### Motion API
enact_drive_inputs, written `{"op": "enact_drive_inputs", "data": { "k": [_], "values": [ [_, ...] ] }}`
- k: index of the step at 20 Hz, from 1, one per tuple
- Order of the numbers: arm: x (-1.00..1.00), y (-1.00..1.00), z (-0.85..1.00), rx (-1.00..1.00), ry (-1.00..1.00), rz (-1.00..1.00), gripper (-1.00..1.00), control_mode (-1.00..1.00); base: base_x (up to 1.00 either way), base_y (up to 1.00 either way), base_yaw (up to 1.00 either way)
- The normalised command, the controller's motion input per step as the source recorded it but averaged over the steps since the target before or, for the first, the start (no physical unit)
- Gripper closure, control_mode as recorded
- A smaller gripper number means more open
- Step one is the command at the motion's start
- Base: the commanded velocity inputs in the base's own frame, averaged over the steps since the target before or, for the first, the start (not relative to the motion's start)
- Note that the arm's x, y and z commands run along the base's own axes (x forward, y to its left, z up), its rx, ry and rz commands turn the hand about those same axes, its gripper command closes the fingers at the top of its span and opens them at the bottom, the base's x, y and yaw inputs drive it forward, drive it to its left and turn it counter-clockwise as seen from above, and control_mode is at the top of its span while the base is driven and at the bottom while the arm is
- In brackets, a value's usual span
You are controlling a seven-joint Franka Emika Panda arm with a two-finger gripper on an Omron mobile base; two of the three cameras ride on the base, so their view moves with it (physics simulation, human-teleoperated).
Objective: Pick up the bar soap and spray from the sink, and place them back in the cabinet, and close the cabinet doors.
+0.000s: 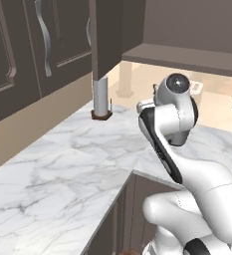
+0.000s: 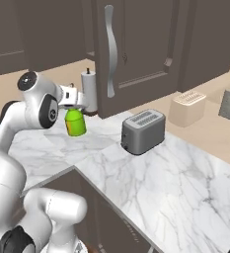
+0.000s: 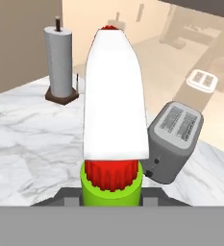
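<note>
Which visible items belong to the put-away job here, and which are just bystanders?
Job items:
- spray, gripped at its nozzle top by the gripper, held above the counter
- cabinet shelf
- open cabinet door with silver handle

Bystanders:
- grey toaster
- paper towel holder
- reflection of the grey toaster in the wall
- marble counter
</note>
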Motion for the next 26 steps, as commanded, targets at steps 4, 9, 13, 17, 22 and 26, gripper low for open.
{"op": "enact_drive_inputs", "data": {
  "k": [4,9,13,17,22,26],
  "values": [
    [0.16,0.00,0.54,0.00,0.00,-0.05,1.00,-1.00,0.00,0.00,0.00],
    [0.13,0.00,0.52,0.00,-0.04,-0.07,1.00,-1.00,0.00,0.00,0.00],
    [0.02,0.00,0.48,0.00,-0.11,-0.05,1.00,-1.00,0.00,0.00,0.00],
    [0.00,0.00,0.39,0.00,-0.15,-0.04,1.00,-1.00,0.00,0.00,0.00],
    [0.01,0.00,0.27,0.00,-0.19,0.00,1.00,-1.00,0.00,0.00,0.00],
    [0.22,0.00,0.26,0.00,-0.08,0.00,1.00,-1.00,0.00,0.00,0.00]
  ]
}}
